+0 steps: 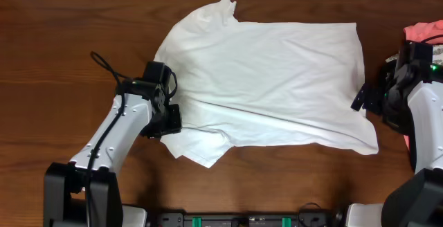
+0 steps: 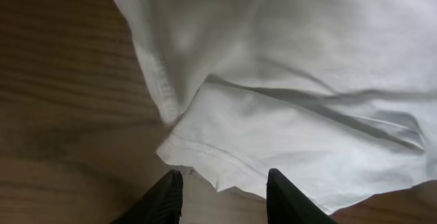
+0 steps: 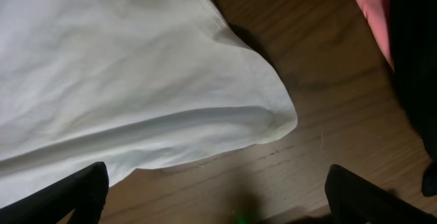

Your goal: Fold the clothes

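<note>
At the near left edge of the plain white thin-cloth T-shirt (image 1: 277, 82), the left gripper (image 1: 168, 120) is seen with jaws parted and nothing pinched. At the shirt's right corner the right gripper (image 1: 367, 101) is spread wide. The shirt is laid on a brown wooden table (image 1: 55, 61). Farther right of it, a pink cloth (image 1: 423, 30) is seen.

Likely a robotics lab: wooden table (image 1: 48, 61), left arm (image 1: 114, 133) and right arm (image 1: 422, 116) mounted at its edge, loose cable (image 1: 104, 64).

One T-shirt (image 1: 270, 82); one pink cloth (image 1: 423, 30); two arms (image 1: 114, 133) (image 1: 423, 116).
</note>
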Robot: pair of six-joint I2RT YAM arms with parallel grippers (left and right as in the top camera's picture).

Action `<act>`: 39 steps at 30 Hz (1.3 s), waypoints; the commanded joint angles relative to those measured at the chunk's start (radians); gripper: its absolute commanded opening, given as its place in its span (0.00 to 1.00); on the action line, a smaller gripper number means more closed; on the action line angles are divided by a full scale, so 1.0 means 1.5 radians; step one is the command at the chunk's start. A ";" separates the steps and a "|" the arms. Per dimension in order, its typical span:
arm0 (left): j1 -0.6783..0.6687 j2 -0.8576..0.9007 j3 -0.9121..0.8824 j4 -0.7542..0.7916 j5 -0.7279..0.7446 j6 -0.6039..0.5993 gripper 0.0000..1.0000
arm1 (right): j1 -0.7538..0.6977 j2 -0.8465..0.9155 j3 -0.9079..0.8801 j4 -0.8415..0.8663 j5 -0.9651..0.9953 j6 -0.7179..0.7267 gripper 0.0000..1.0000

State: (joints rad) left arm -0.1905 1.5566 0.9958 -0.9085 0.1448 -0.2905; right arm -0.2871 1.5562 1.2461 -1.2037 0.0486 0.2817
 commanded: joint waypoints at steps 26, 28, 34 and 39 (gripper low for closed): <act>0.003 0.010 -0.076 0.091 -0.045 0.026 0.41 | -0.016 -0.004 -0.191 0.147 0.005 0.042 0.98; 0.003 0.010 -0.076 0.091 -0.045 0.026 0.41 | -0.026 -0.004 -0.205 0.156 0.005 0.042 0.97; 0.003 0.010 -0.076 0.091 -0.045 0.026 0.41 | -0.074 -0.004 -0.251 0.201 0.005 0.055 0.91; 0.003 0.010 -0.076 0.090 -0.044 0.026 0.41 | -0.111 -0.004 -0.287 0.242 -0.039 0.051 0.88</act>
State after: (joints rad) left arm -0.1905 1.5631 0.8875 -0.7727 0.0971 -0.2611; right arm -0.4248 1.5566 0.8467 -0.8619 0.0322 0.3439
